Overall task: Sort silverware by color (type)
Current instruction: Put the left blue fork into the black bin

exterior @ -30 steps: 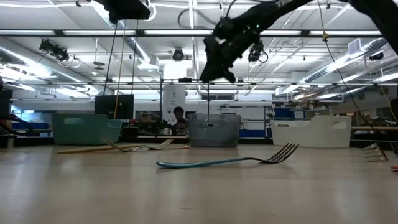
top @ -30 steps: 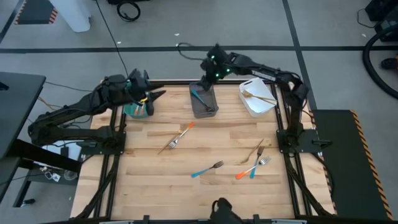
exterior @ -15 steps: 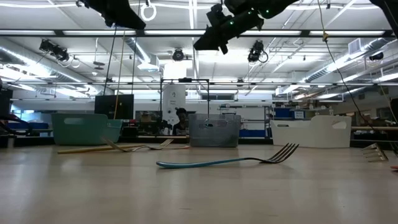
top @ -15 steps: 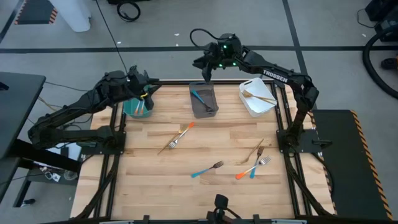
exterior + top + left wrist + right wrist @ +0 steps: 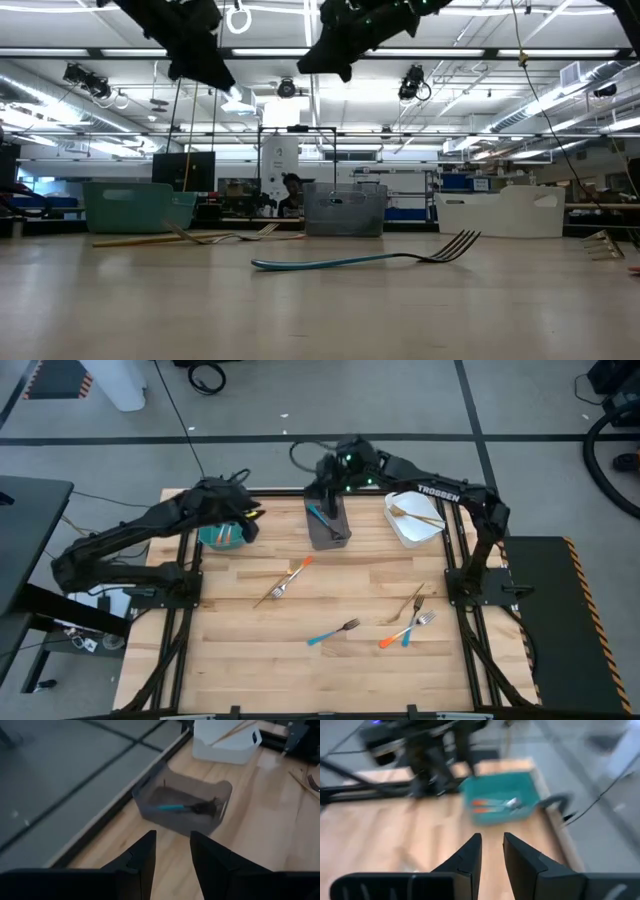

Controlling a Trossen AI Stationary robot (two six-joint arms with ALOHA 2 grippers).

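Both grippers are open and hold nothing. My left gripper (image 5: 254, 518) (image 5: 172, 851) hovers just right of the teal bin (image 5: 216, 537), which holds orange forks (image 5: 492, 805). My right gripper (image 5: 329, 498) (image 5: 492, 851) hangs above the grey bin (image 5: 328, 523), where a blue fork (image 5: 176, 808) lies. A tan fork (image 5: 417, 516) rests in the white bin (image 5: 413, 528). On the table lie an orange fork (image 5: 293, 574) beside a tan one (image 5: 267, 598), a blue fork (image 5: 333, 632) (image 5: 360, 260), and a cluster of a tan fork (image 5: 408, 604), an orange fork (image 5: 398, 636) and a blue fork (image 5: 416, 628).
The three bins stand in a row along the table's far edge. Dark frame rails (image 5: 186, 575) run along the left and right sides (image 5: 462, 575). Bare wood lies between the scattered forks. Beyond the table a person (image 5: 290, 190) shows in the room.
My right gripper has risen from just above the grey bin to higher over it and turned toward the table's left. My left gripper has shifted a little toward the table's right, away from the teal bin, and come lower. The forks have not moved.
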